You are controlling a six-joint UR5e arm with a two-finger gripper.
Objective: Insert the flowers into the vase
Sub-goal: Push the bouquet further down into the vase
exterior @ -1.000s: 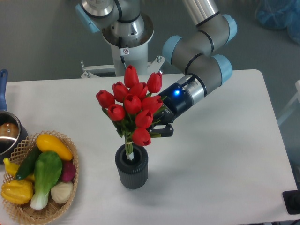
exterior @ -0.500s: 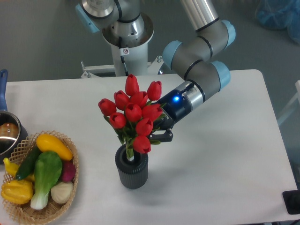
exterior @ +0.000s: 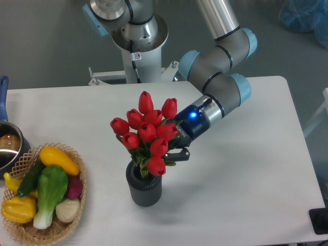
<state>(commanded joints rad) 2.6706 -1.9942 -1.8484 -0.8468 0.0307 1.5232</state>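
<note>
The flowers [exterior: 147, 132], a bunch of red tulips with green leaves, stand with their stems inside the mouth of the vase [exterior: 144, 187], a small dark grey ribbed cylinder on the white table. The lowest bud rests at the vase's rim. My gripper [exterior: 174, 148] is just right of the bunch at leaf height, its black fingers partly hidden behind buds and leaves. It looks closed on the bunch, but the contact is hidden.
A wicker basket [exterior: 31, 233] with yellow, green and purple vegetables sits at the front left. A dark pot [exterior: 7, 146] with a blue handle stands at the left edge. The robot base [exterior: 138, 46] is behind the table.
The bunch has gone lower and a little to the right, deeper into the vase, with the gripper following down. The bare stems above the vase's mouth no longer show.
</note>
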